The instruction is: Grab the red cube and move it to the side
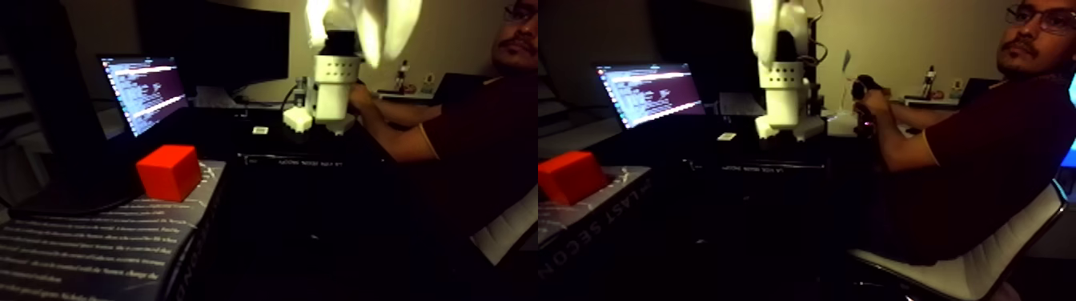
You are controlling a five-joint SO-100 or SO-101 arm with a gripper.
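The red cube (pixel 168 172) rests on the far corner of a dark book (pixel 96 240) at the left of the picture's left half. It appears again at the left edge of the right half. The white arm stands on its base (pixel 332 92) on the dark desk behind, well to the right of the cube and far from it. Above the base the arm's upper part with the gripper (pixel 372 36) is a white blur at the top edge. Its jaws cannot be made out, and nothing red is near it.
An open laptop (pixel 144 88) glows behind the cube, with a dark monitor (pixel 212 40) further back. A person in a dark red shirt (pixel 985 152) sits on a white chair at the right, a hand on a handle (pixel 865 92) beside the arm.
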